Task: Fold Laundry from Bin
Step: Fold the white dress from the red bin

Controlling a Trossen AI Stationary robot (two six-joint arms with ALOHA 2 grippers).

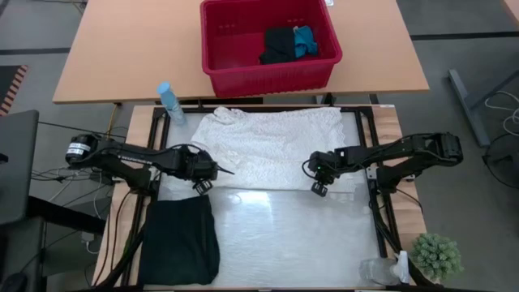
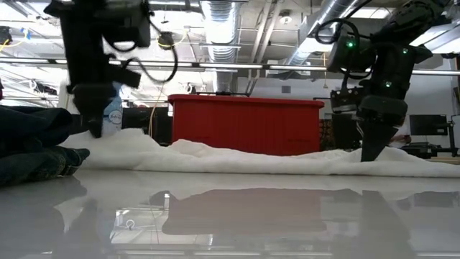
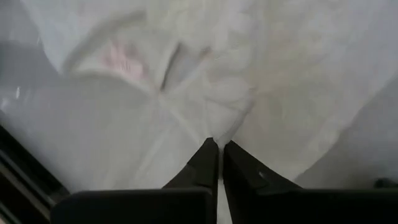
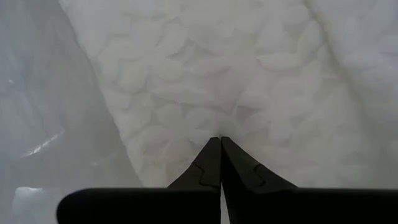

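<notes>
White garment [image 1: 272,146] lies flat just in front of the bin [image 1: 217,50]; left gripper [image 1: 217,169] and right gripper [image 1: 318,172] each pinch its near edge, fold not made. Black garment [image 1: 180,237] already folded farther out from the bin, left side; black and blue items [image 1: 290,45] still inside it

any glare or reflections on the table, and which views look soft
Low view: the glossy table mirrors the red bin and ceiling lights. High view: a pale sheen on the table below the white garment. Left wrist view: cloth soft and blurred; right wrist view: crinkles slightly soft.
</notes>
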